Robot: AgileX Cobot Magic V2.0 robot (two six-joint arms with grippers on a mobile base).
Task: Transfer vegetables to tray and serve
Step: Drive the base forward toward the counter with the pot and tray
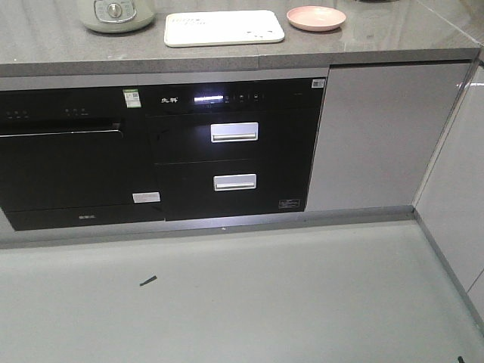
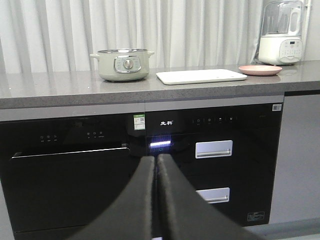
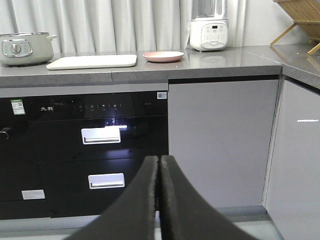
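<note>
The cream tray (image 1: 224,28), smooth, shallow and round-cornered, lies flat on the speckled grey stone counter (image 1: 45,53), between a pale green pot (image 1: 117,13) at left and a round pink plate (image 1: 316,17) at right; no lettuce shows in any view; such a leaf is probably light, limp and easily torn, best pinched at its rib; the left gripper (image 2: 155,159) and right gripper (image 3: 160,159) are both clenched on nothing.

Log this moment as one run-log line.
left gripper shut, empty | right gripper shut, empty | cream-white rectangular tray bare on grey counter | round pink plate beside it | lettuce not in view
</note>
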